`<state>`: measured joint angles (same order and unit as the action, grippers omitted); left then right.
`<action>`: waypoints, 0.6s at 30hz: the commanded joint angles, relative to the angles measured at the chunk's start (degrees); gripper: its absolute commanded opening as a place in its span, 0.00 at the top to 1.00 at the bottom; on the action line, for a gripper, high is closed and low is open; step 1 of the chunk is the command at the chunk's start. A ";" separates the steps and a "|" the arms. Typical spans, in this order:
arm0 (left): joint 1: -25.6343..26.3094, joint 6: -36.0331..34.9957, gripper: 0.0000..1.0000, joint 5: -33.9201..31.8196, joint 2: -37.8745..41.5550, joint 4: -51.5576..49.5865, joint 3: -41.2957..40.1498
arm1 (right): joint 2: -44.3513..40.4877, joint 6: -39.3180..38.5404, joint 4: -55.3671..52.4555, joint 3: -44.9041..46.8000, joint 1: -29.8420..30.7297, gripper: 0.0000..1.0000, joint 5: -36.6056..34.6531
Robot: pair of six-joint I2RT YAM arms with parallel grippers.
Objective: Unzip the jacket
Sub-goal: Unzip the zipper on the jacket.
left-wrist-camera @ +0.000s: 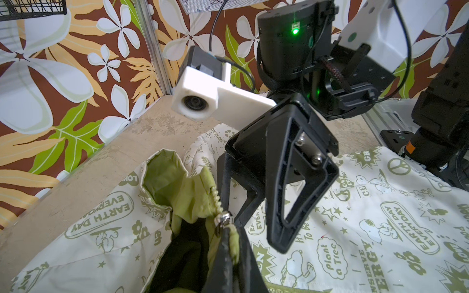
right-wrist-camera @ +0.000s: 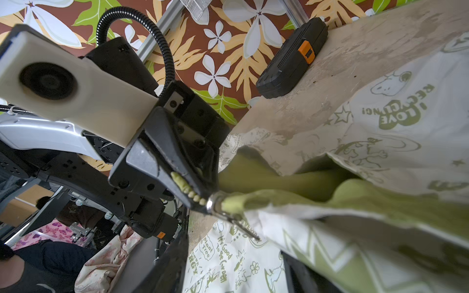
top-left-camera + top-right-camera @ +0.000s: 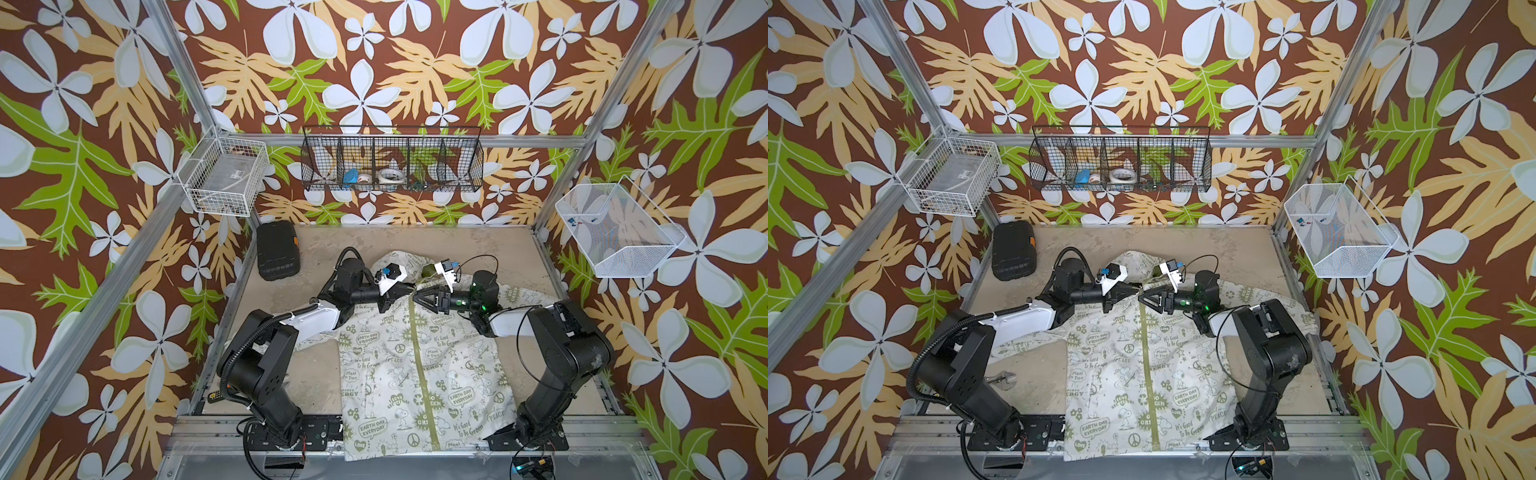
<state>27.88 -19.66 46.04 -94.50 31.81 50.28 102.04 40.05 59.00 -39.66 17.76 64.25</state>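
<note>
The cream jacket (image 3: 419, 374) (image 3: 1142, 374) with green prints lies flat on the table, hood at the far end, and its olive zipper (image 3: 420, 365) is closed down the front. My left gripper (image 3: 409, 289) (image 1: 229, 256) is shut on the green collar edge (image 1: 235, 242), right beside the silver slider (image 1: 223, 218) (image 2: 214, 203). From the opposite side my right gripper (image 3: 417, 297) (image 2: 233, 269) stands open at the slider. The metal pull tab (image 2: 242, 225) hangs in front of the gap between its fingers (image 2: 167, 266), untouched.
A black case (image 3: 277, 251) with an orange latch lies at the table's far left corner. A black wire basket (image 3: 392, 160) hangs on the back wall. White wire baskets (image 3: 226, 176) (image 3: 615, 232) hang at either side. The jacket's hem overhangs the front rail (image 3: 415, 446).
</note>
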 commanded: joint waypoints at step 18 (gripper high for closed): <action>-0.11 0.80 1.00 0.04 -0.09 2.73 0.61 | -0.45 -7.47 -10.93 -4.99 -0.18 0.68 5.15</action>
<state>27.86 -19.59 46.33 -94.76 32.45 50.52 101.65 34.20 48.80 -44.60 17.58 68.60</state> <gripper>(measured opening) 0.066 0.327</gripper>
